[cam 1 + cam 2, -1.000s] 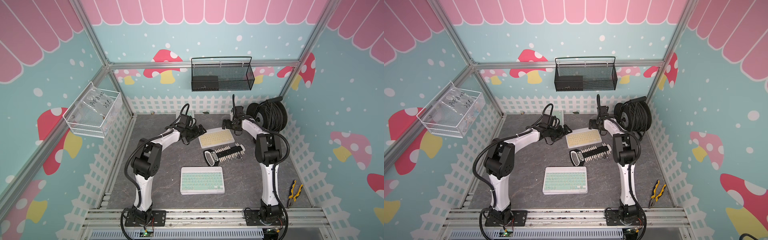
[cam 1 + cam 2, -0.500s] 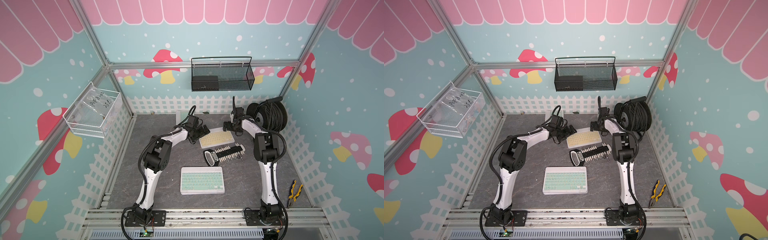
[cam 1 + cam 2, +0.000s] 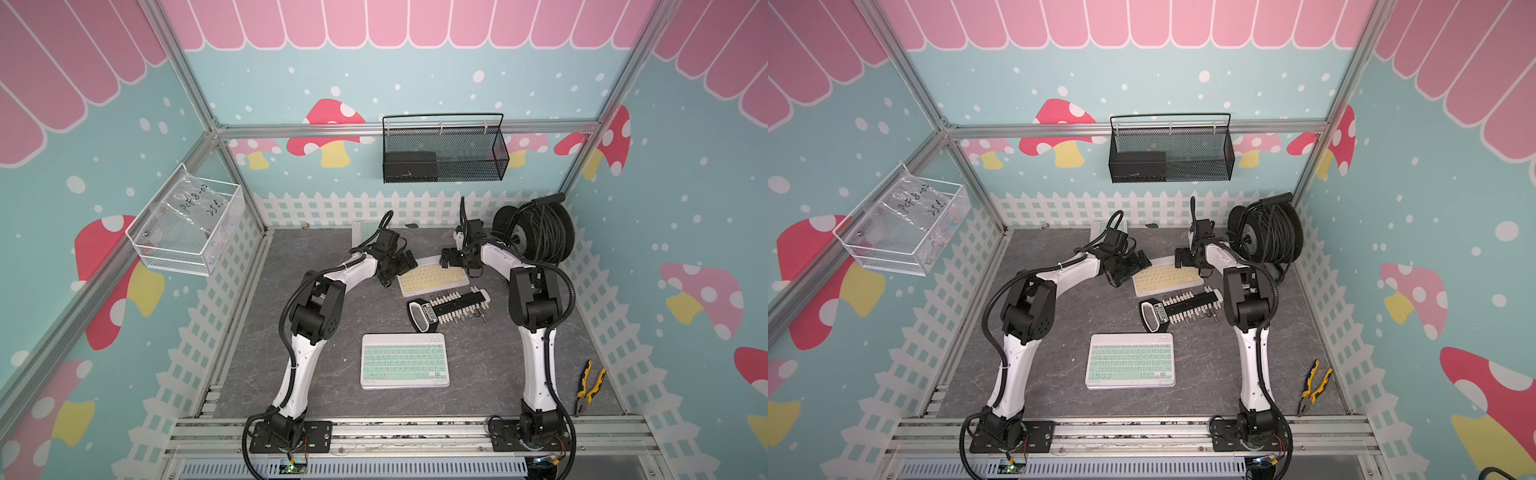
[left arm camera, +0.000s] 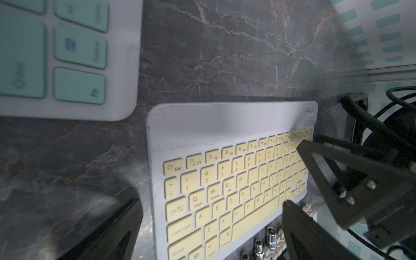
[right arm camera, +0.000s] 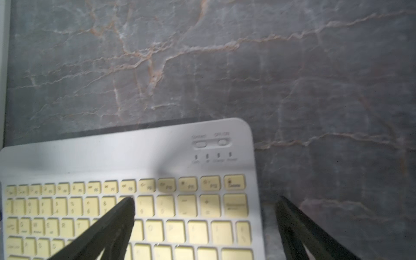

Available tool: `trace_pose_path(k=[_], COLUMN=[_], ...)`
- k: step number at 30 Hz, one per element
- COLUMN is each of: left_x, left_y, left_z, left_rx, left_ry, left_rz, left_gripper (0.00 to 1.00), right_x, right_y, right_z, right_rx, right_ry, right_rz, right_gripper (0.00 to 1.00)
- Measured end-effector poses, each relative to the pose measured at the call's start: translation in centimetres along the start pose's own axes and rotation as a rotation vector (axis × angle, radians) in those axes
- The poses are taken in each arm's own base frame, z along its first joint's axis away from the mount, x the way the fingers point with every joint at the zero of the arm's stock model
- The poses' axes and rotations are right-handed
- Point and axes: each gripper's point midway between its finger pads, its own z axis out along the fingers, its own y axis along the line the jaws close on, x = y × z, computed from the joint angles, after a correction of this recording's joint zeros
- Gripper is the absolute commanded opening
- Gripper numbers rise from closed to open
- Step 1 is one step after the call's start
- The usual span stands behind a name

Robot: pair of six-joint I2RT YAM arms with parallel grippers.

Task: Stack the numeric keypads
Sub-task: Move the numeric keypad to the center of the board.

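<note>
A slim white-framed keypad with pale yellow keys (image 3: 432, 275) lay on a dark grey marble-patterned tabletop (image 3: 478, 374) veined in pale grey and rust. A slim white-framed keypad with mint green keys (image 3: 404, 365) and a second mint-keyed white keypad (image 3: 362, 232) had the same white frame. A black bar-shaped socket holder (image 3: 453, 305) carried rows of white pegs. The left arm (image 3: 299, 374) and right arm (image 3: 536, 374) were white with black joints. A cable reel (image 3: 536, 232) and a mesh basket (image 3: 469, 162) were black; a wire basket (image 3: 174, 259) was white. Pliers (image 3: 588, 388) had yellow and black handles. The teal walls (image 3: 665, 187) bore white dots, red-and-pink mushrooms with yellow stems, a white picket fence and pink scallops.
</note>
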Motion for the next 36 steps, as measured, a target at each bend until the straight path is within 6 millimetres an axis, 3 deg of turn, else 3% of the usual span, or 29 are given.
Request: trace_pose_path(k=[12,26,36], left_x=[-0.3,1.2,-1.6], left_y=[-0.6,-1.3,-2.9], left_z=[0.6,-0.8,-1.2], left_rx=[-0.022,0.155,0.374], left_ry=[0.038,0.076,-0.025], left_rz=[0.014,-0.069,-0.210], left_gripper=[0.99,1.00,1.00], right_x=[0.9,0.9,0.9], right_y=[0.5,0.5,-0.8], right_z=[-0.3,-0.6,-1.0], right_rx=[0.001,-0.008,-0.024], right_ry=[0.000,-0.046,-0.084], right_rz=[-0.010,0.008,0.039], right_gripper=[0.99,1.00,1.00])
